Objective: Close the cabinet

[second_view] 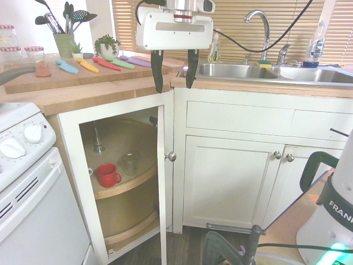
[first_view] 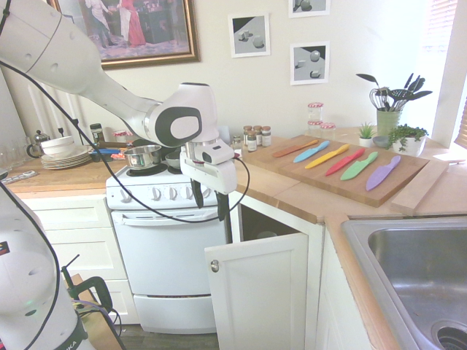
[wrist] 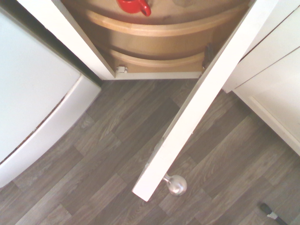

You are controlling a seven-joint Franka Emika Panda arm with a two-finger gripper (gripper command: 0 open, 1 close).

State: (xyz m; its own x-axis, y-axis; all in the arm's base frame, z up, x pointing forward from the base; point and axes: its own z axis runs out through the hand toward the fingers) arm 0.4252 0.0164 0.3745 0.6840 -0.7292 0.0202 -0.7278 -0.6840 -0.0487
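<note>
Overhead, the gripper (second_view: 172, 70) has its two dark fingers (second_view: 157, 72) spread wide apart, with nothing between them and nothing touched. It points straight down from the white arm (first_view: 109, 87), which reaches in from well above counter height in front of the stove. Directly below the fingertips stands the cabinet (second_view: 127, 182), its door (second_view: 162, 182) swung out at roughly a right angle, edge-on beneath the gripper. The round silver knob (wrist: 176, 184) sits near the door's upper free corner, under and slightly to one side of the fingers. Inside, on a curved wooden shelf, a red mug (second_view: 107, 175) rests well below the tool.
</note>
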